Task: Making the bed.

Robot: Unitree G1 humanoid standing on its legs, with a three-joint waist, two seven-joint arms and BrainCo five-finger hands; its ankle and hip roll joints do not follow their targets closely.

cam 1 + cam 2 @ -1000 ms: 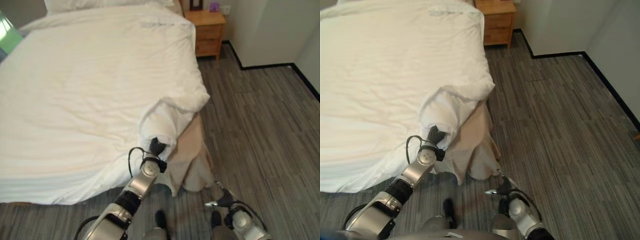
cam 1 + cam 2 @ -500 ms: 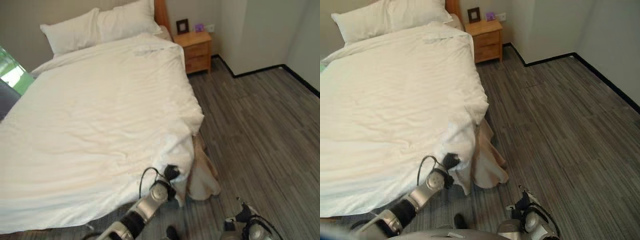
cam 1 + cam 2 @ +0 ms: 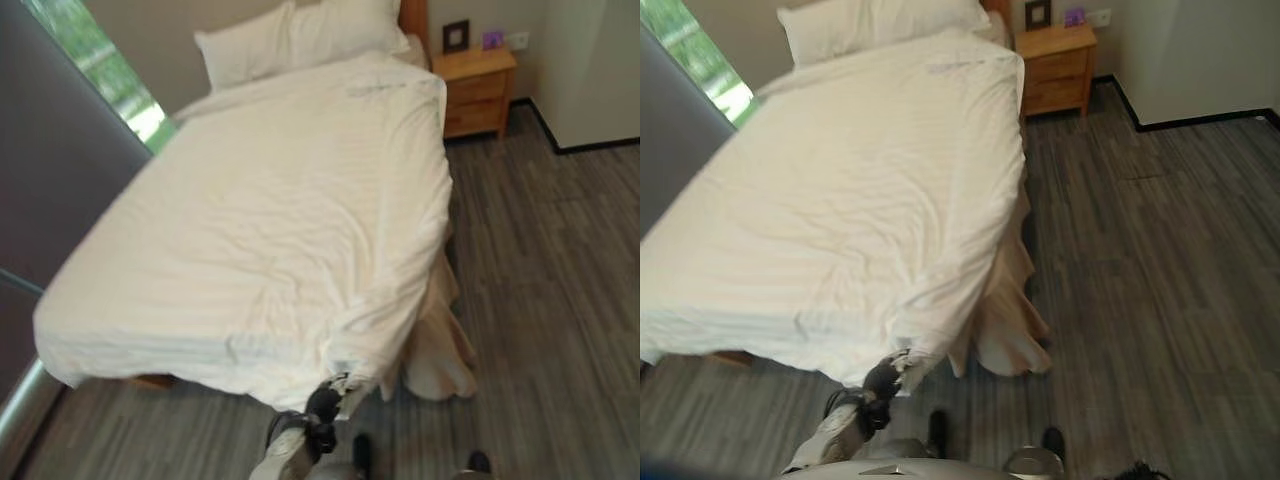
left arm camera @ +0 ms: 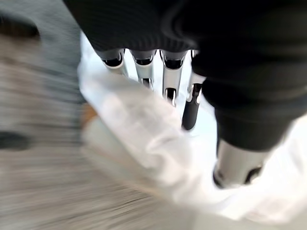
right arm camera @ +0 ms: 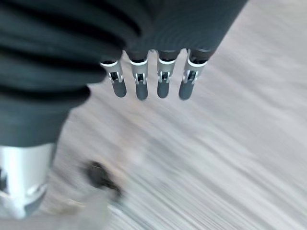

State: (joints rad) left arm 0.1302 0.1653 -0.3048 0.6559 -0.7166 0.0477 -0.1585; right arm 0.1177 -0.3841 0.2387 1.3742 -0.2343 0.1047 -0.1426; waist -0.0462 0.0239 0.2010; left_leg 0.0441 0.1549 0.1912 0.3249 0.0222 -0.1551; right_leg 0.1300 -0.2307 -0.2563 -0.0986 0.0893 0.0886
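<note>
At the bottom middle of the frame, the left hand (image 3: 322, 407) pinches the near corner of the big white duvet (image 3: 270, 210), which stretches long toward the pillows at the top, while the right hand (image 5: 148, 72) hangs open, holding nothing.

White duvet (image 3: 270, 210), white pillows (image 3: 290, 40), beige bed skirt (image 3: 440, 340), grey striped floor (image 3: 1140, 250).

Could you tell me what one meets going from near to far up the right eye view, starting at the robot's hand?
Left hand gripping the duvet corner → duvet → pillows → nightstand beside the bed's head.
</note>
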